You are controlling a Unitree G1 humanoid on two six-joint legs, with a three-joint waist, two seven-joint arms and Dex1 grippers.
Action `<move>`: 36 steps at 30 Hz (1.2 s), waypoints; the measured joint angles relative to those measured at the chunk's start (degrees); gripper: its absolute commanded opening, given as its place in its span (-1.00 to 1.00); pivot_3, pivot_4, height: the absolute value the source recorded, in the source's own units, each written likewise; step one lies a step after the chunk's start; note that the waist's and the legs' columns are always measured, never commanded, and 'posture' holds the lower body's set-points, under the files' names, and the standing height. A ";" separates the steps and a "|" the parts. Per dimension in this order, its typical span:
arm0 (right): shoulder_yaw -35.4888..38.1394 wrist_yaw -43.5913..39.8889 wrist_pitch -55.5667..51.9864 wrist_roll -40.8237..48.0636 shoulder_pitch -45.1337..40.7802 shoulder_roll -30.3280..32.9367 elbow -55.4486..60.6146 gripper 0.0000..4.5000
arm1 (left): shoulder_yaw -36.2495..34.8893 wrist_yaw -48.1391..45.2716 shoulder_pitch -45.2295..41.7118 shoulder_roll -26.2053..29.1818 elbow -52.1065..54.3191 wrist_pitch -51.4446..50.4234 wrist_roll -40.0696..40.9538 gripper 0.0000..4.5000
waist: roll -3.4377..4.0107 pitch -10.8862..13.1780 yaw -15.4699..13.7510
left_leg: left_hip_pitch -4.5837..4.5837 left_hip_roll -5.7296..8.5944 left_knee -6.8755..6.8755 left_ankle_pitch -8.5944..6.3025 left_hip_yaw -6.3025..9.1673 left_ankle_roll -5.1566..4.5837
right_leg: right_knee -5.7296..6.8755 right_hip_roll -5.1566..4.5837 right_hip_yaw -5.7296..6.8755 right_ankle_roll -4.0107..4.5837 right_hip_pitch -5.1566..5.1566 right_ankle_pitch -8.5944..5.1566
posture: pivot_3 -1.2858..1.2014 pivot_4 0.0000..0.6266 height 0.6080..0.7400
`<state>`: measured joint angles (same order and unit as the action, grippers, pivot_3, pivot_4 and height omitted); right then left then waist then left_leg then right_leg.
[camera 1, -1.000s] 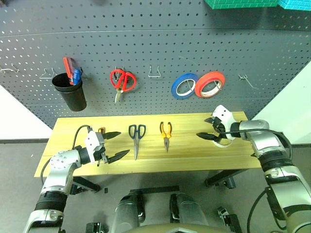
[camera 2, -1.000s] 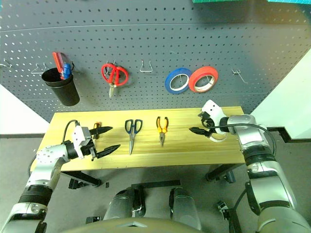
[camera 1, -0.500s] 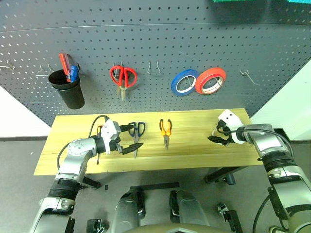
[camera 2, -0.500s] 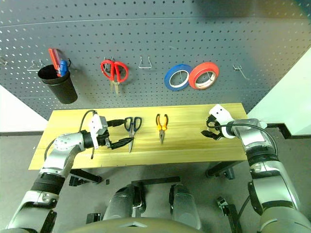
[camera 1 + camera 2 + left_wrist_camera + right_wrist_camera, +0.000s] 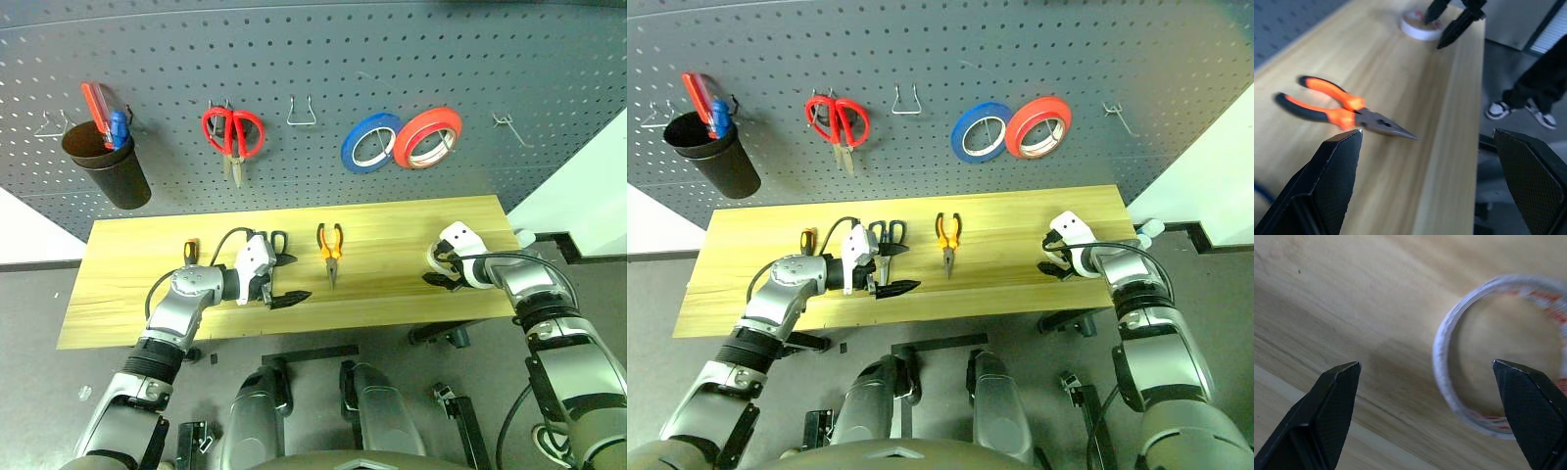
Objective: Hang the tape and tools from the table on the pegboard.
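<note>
On the light wood table point(image 5: 127, 299) lie the screwdriver point(image 5: 191, 250), the dark-handled scissors point(image 5: 887, 231), the orange-handled pliers point(image 5: 330, 251) and the pale tape point(image 5: 1442, 347) ring. My left gripper point(image 5: 299, 277) hangs open just over the scissors, hiding their blades, and points at the pliers point(image 5: 1337, 110). Over at the table's right end my right gripper point(image 5: 434, 269) is open and low over the tape point(image 5: 1420, 27); one finger is outside the ring and the other over its hole. The dark grey pegboard point(image 5: 294, 49) rises behind.
Red-handled scissors point(image 5: 232, 132), a blue roll point(image 5: 370, 143), a red roll point(image 5: 428, 137) and a black cup point(image 5: 106, 164) hang on the pegboard. Bare wire hooks point(image 5: 306, 110) stand between them and at the far right point(image 5: 506, 122). A person's legs point(image 5: 1528, 93) stand past the table's end.
The view has tilted down. My left gripper has moved right from beside the screwdriver to over the scissors. My right gripper has sunk onto the tape ring.
</note>
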<state>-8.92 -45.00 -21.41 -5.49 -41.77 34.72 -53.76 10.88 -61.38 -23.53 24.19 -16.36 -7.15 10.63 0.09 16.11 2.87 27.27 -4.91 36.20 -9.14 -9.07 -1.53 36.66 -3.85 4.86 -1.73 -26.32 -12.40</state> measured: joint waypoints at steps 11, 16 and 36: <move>-2.05 -1.31 1.90 -2.41 -5.37 -1.69 -4.39 -0.03 | 0.13 1.34 1.08 1.12 6.09 -3.61 -0.01 1.00 | -0.36 2.07 1.08 | -0.14 0.07 0.08 0.00 -0.02 0.02 | 0.38 -0.21 -0.01 -0.11 0.01 -0.11 | -0.05 0.26 0.84; -2.16 -2.10 -1.18 -2.76 -6.05 -1.69 -3.79 -0.81 | -0.06 1.17 3.13 2.64 7.48 -3.91 0.02 1.00 | -0.39 2.21 1.05 | -0.12 0.11 0.07 -0.07 -0.02 0.14 | 0.37 -0.32 0.01 -0.07 -0.02 -0.17 | -0.06 0.25 0.84; 13.47 -2.00 -19.61 6.55 12.38 7.25 40.15 -0.99 | -3.86 0.35 -0.08 2.23 6.68 1.23 2.73 1.00 | -0.34 2.33 1.12 | 0.21 0.35 -0.13 -0.10 -0.08 0.15 | 0.36 -0.55 0.17 -0.45 -0.29 -0.31 | -0.11 -0.09 0.84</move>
<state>4.55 -47.00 -41.02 1.06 -29.39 41.97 -13.61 7.02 -61.02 -23.61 26.42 -9.67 -5.92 13.37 -0.26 18.44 4.00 27.49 -4.56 36.07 -9.24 -9.15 -1.38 37.02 -4.40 5.03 -2.18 -26.61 -12.71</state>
